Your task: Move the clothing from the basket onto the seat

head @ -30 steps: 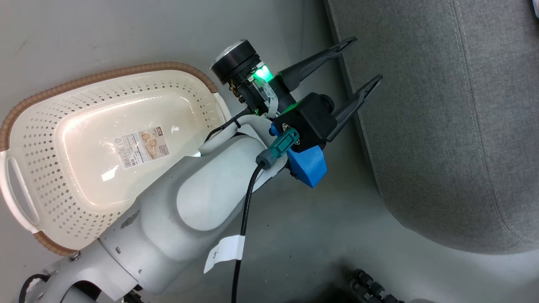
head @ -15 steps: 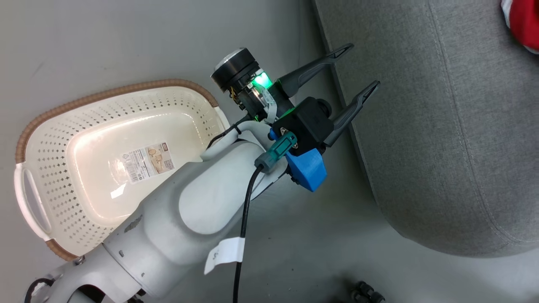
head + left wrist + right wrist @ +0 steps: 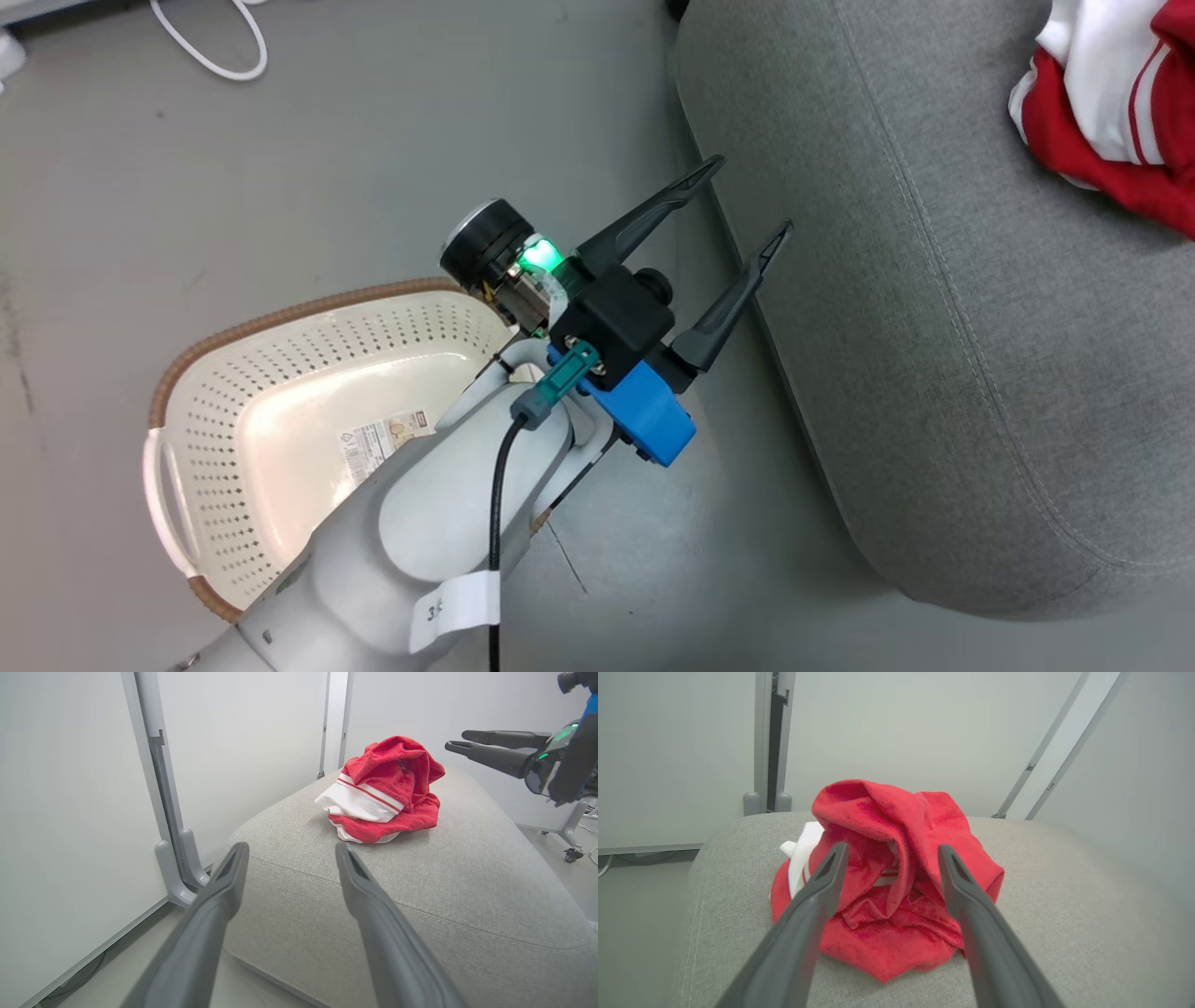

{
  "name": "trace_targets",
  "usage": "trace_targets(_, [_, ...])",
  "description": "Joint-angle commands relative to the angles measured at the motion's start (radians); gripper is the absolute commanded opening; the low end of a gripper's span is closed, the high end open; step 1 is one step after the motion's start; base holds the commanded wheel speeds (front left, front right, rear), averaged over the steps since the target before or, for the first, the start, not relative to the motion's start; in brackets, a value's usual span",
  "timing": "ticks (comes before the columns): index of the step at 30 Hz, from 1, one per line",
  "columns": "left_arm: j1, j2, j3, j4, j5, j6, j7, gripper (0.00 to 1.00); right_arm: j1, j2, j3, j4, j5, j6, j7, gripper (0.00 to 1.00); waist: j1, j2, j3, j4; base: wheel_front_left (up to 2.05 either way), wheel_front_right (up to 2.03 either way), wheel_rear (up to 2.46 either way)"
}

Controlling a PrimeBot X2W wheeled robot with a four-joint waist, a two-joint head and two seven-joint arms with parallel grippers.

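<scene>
The clothing (image 3: 1102, 121) is a crumpled red and white heap lying on the grey seat (image 3: 934, 327). The cream basket (image 3: 280, 313) stands on the floor left of the seat, holding nothing but its label sticker (image 3: 378, 439). My left gripper (image 3: 754, 194) is open with nothing in it, between basket and seat, its fingertips at the seat's edge. In the left wrist view my left gripper (image 3: 292, 847) points across the seat (image 3: 444, 882) at the clothing (image 3: 387, 788), and my right gripper (image 3: 455, 738) hovers beyond it. In the right wrist view my right gripper (image 3: 893, 847) is open, just short of the clothing (image 3: 896, 891).
A white cable (image 3: 210, 47) loops on the grey floor at the far left. Pale wall panels with grey posts (image 3: 173, 826) stand close behind the seat. A stand on casters (image 3: 567, 854) sits beyond the seat's far end.
The head camera has swung, so the basket sits lower left in the picture and the clothing on the seat has come into sight. My left gripper stays open by the seat edge.
</scene>
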Motion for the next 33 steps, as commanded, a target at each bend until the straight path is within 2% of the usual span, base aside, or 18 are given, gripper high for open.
trace_targets(1, [0.029,0.009,0.024,-0.013,-0.004,0.008,-0.004,1.0,0.029,0.008,0.013,-0.02,0.001,0.0,-0.003,1.0,0.0001,-0.0001,-0.063,0.031,0.0,0.0,0.0])
trace_targets(11, [0.215,0.011,0.213,-0.096,0.026,0.03,-0.005,1.0,0.12,0.047,0.137,-0.112,0.001,0.0,-0.003,1.0,0.0001,-0.0001,-0.201,0.115,0.0,0.0,0.0])
trace_targets(20, [0.374,0.005,0.443,-0.166,0.071,0.048,-0.005,1.0,0.17,0.077,0.246,-0.153,-0.005,0.0,-0.003,1.0,0.0001,-0.0001,-0.308,0.184,0.0,0.0,0.0])
trace_targets(27, [0.497,-0.01,0.597,-0.213,0.106,0.034,-0.005,1.0,0.213,0.094,0.287,-0.151,0.0,0.0,-0.003,1.0,0.0001,-0.0001,-0.379,0.234,0.0,0.0,0.0])
trace_targets(33, [0.594,-0.028,0.689,-0.227,0.129,0.007,-0.005,1.0,0.269,0.129,0.298,-0.155,0.002,0.0,-0.003,1.0,0.0001,-0.0001,-0.435,0.272,0.0,0.0,0.0])
